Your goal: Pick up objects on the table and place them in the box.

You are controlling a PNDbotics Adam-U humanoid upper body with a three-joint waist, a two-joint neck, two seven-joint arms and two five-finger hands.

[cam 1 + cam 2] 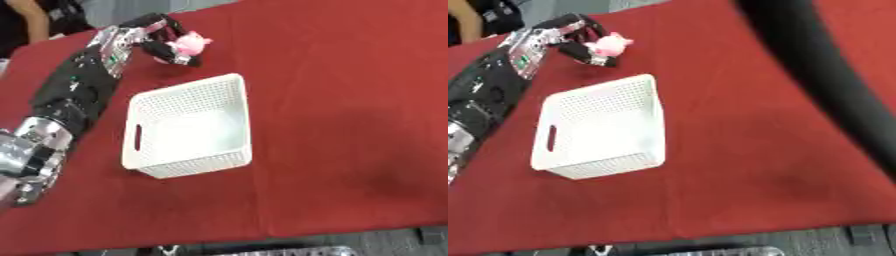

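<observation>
Left eye view: left hand (153,35) curling round what seems a pink toy (188,44), at 11 o'clock of the white basket (229,87).

Bare red table (350,100) lies open right of the white basket (188,127); the basket's top is unobstructed.

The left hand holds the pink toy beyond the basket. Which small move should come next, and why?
Probably bring the left hand toward the robot until it is over the white basket. Its fingers are curled round the pink toy, which is beyond the basket's far rim, and the basket looks empty.
</observation>
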